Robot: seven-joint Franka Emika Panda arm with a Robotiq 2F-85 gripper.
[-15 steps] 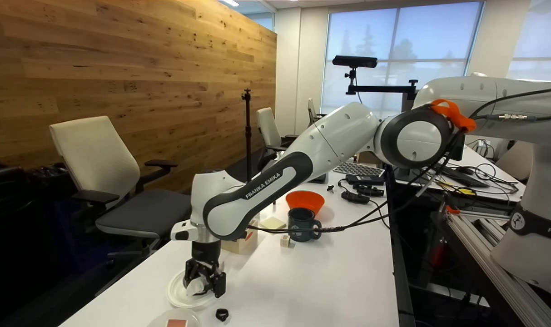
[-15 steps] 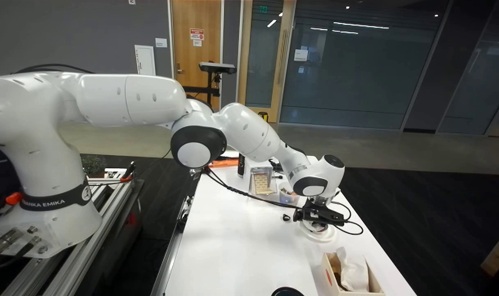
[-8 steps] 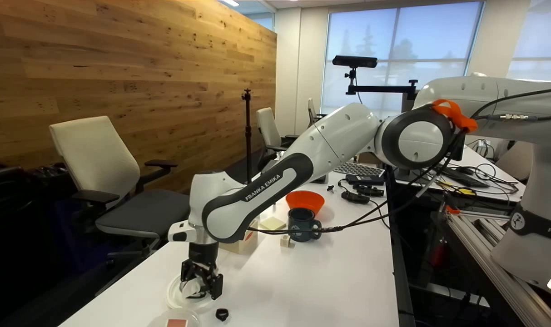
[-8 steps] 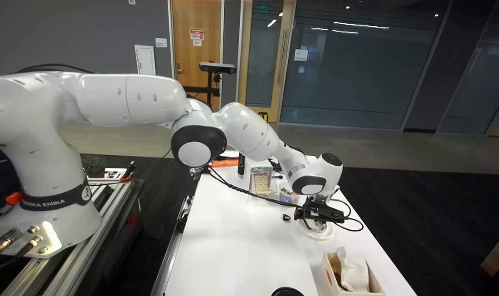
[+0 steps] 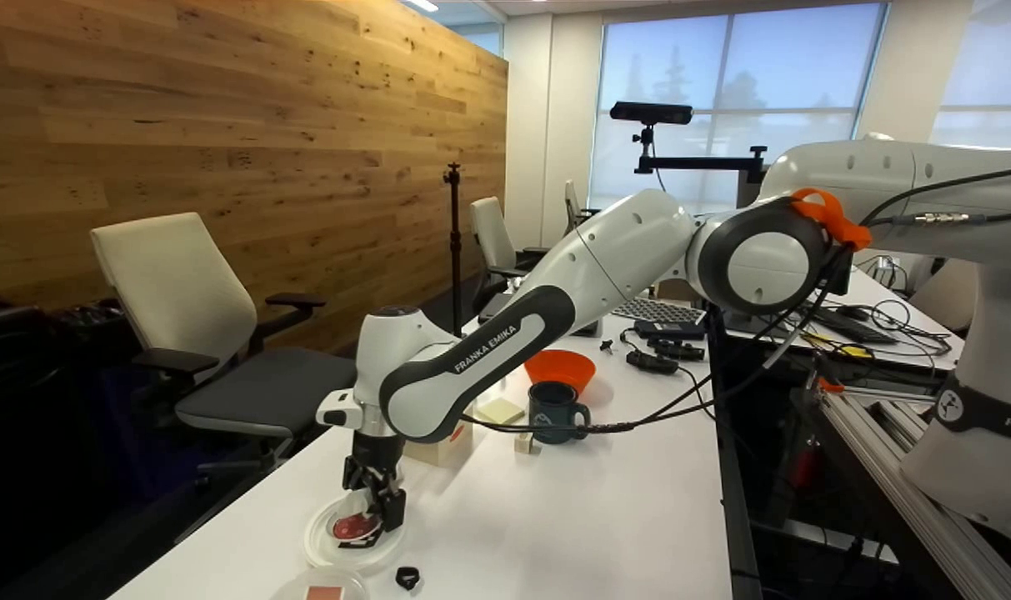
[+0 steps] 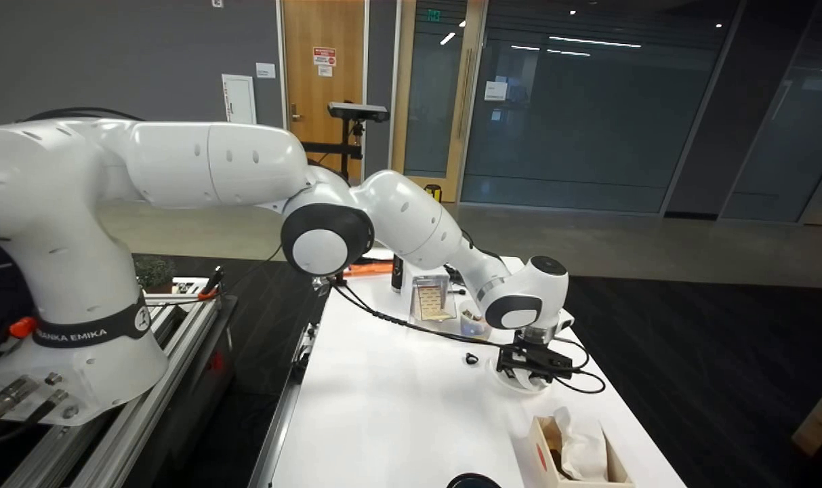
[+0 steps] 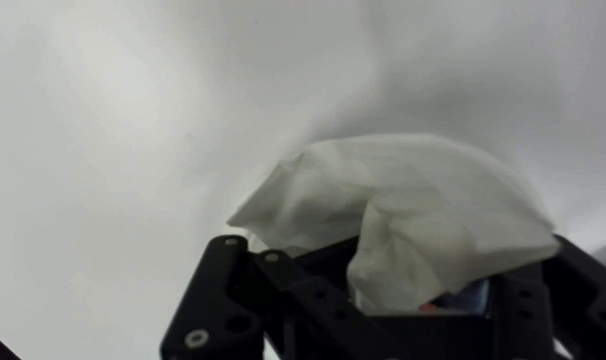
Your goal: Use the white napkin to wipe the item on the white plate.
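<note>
The white plate point(image 5: 322, 552) lies near the table's far long edge in an exterior view; its rim point(image 6: 497, 376) partly shows in an exterior view too. The item point(image 5: 356, 526), red-brown and roundish with a dark part below it, sits on the plate. My gripper point(image 5: 377, 512) is low over the plate, right beside the item, and looks shut on the white napkin point(image 7: 412, 200). The crumpled napkin point(image 5: 355, 503) is just behind the item in an exterior view; I cannot tell whether they touch. In the wrist view the napkin hides the fingertips. A small red patch shows below it.
A clear round container point(image 5: 338, 579) and a small black object point(image 5: 407, 577) are close to the plate. A tan box point(image 6: 546, 455) with white tissue stands nearby. A dark mug point(image 5: 553, 417), a wooden cube point(image 5: 523, 442) and an orange bowl point(image 5: 560, 367) stand farther along.
The gripper first shifted slightly left in an exterior view, then back right and a little up with the napkin. The red item, covered by the napkin before, now shows. The plate barely moved.
</note>
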